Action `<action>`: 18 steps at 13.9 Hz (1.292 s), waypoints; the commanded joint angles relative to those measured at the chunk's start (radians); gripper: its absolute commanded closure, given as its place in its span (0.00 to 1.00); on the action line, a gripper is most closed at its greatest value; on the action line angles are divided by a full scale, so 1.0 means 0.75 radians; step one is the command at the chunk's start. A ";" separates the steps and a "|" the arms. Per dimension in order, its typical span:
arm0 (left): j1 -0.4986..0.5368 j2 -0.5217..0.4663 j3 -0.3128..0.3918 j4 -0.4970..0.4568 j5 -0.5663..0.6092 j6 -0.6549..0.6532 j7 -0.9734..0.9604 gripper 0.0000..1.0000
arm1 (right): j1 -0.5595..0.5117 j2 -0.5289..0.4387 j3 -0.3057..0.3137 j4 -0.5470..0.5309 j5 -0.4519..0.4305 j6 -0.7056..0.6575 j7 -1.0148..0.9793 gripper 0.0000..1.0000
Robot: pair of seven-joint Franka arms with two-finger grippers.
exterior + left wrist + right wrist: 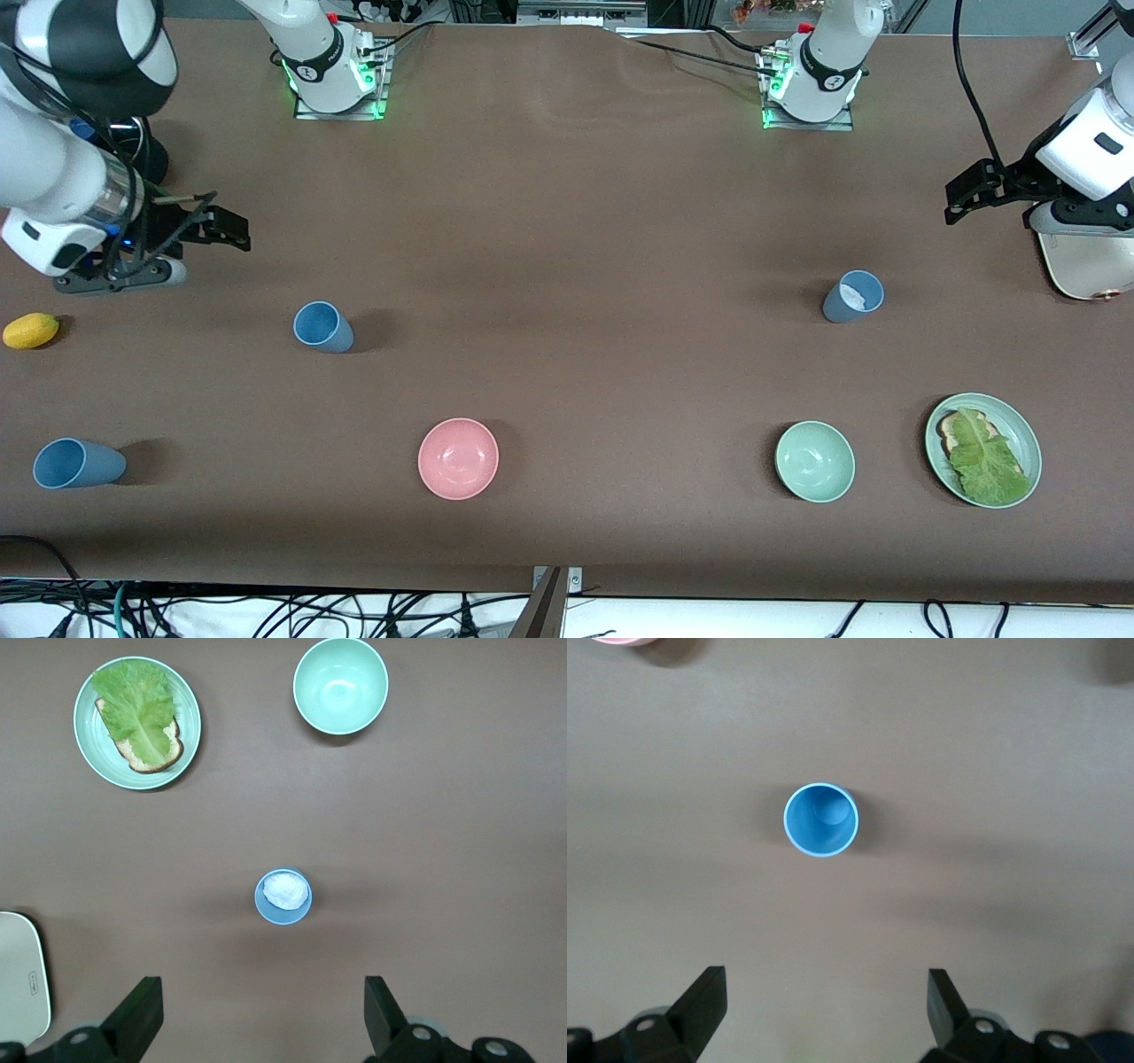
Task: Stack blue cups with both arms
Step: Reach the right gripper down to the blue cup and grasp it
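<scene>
There are three blue cups: one [323, 326], two [853, 296] and three [78, 463]. There are two bowls, a pink bowl [458, 458] and a green bowl [814, 461]. There is one green plate [1019, 424] and one yellow lemon [31, 330].

Readable text: none.
Arm bases [332, 66]: small round dark logos on each, too small to read.

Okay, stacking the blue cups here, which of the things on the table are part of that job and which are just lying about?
For the job:
- empty blue plastic cup
- blue cup with white stuff inside
- blue cup near the table edge
- left gripper, open
- right gripper, open

Lying about:
- pink bowl
- pale green bowl
- green plate of bread and lettuce
- yellow lemon
</scene>
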 commanded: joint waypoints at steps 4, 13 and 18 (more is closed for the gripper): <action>0.016 0.009 -0.007 0.027 -0.032 -0.023 0.015 0.00 | -0.008 0.150 0.007 -0.160 -0.005 0.293 -0.010 0.00; 0.037 0.011 -0.007 0.027 -0.034 -0.023 0.007 0.00 | -0.008 0.406 0.003 -0.168 -0.009 0.559 -0.002 0.00; 0.053 0.076 -0.007 0.066 -0.034 -0.039 0.017 0.00 | -0.010 0.406 0.003 -0.221 -0.007 0.625 0.000 0.00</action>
